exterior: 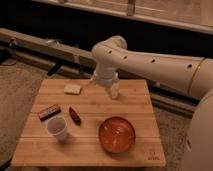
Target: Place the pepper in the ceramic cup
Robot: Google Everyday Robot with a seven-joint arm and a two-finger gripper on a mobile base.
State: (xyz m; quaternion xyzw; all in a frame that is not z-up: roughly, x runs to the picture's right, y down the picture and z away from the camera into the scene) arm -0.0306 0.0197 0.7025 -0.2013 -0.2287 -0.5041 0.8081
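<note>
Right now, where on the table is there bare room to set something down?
Bare wood: the far right corner beyond the orange dish, and the near left corner in front of the ceramic cup. Crowded: the left side, where dark bar, pepper and cup cluster. The gripper is over the far middle.

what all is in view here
light wooden table: one, tan, centre
small tapered pepper: one, dark red, left of centre
small handleless ceramic cup: one, white, front left
round glossy dish: one, orange-red, front centre
flat rectangular bar: one, dark, left, behind the cup
small flat block: one, pale, back left
small clear bottle: one, pale, back centre, by the gripper
robot arm: one, white, reaching in from the right
gripper: one, pale, over the table's back part
</note>
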